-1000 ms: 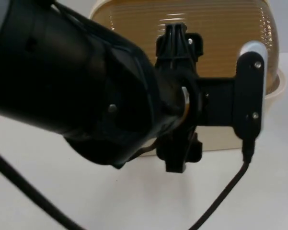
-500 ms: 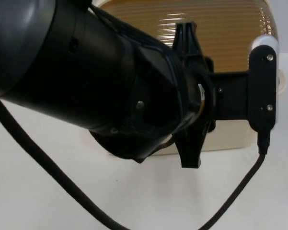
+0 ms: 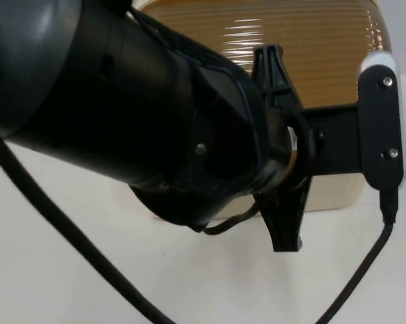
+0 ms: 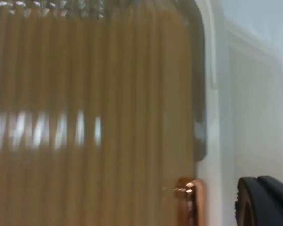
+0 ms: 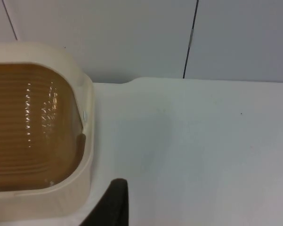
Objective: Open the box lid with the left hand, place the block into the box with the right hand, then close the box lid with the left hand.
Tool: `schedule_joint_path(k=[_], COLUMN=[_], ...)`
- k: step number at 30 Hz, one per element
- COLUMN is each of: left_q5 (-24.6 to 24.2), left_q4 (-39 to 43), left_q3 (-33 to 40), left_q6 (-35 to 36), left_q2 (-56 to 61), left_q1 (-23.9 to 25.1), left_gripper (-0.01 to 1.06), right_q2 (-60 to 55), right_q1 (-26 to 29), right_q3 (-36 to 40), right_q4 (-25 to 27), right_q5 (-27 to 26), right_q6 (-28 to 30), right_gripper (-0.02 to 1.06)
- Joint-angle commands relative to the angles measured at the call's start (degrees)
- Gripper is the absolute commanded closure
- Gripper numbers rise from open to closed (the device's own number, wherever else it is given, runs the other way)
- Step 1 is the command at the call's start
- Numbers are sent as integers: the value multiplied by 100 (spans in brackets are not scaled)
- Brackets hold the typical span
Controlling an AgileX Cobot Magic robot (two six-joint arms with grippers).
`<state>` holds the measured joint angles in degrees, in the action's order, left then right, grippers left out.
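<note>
The top view looks down past the near left arm (image 3: 121,115) at the box (image 3: 324,192). Both wrist views share its ribbed amber lid (image 4: 84,117), the left 1 pressed close.

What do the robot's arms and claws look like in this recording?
The left arm is a thick, rounded, glossy black housing with small silver screw heads. Its left claw, at the amber box lid, is matte black with angular, ribbed edges. The right claw, waiting over the white table beside the box, is black too, with a rounded end.
</note>
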<state>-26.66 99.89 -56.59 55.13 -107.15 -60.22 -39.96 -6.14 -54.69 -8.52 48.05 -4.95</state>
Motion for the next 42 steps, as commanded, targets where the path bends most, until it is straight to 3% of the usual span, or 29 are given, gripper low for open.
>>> schedule_joint_path(k=[1,9,18,26,31,34,42], left_q5=[27,-302,-182,42,135,330,303], left_q4=[6,6,6,6,6,-601,-781], left_q3=[-99,-327,-384,-384,-384,-384,-384], left_q6=[63,17,6,6,-353,-826,-946], left_q2=[-164,-270,-270,-270,-270,-270,-247], left_q1=[41,105,494,504,491,481,470], left_gripper=[105,105,105,105,105,105,105], right_q2=[20,20,20,20,20,20,20], right_q1=[9,9,9,9,9,9,9], right_q3=[-42,-42,-42,-42,-42,-42,-42], right_q4=[-29,-29,-29,-29,-29,-29,-29], right_q5=[-104,-104,-127,-139,-139,-139,-139], right_q6=[52,52,52,52,52,52,52], right_gripper=[0,0,0,0,0,0,0])
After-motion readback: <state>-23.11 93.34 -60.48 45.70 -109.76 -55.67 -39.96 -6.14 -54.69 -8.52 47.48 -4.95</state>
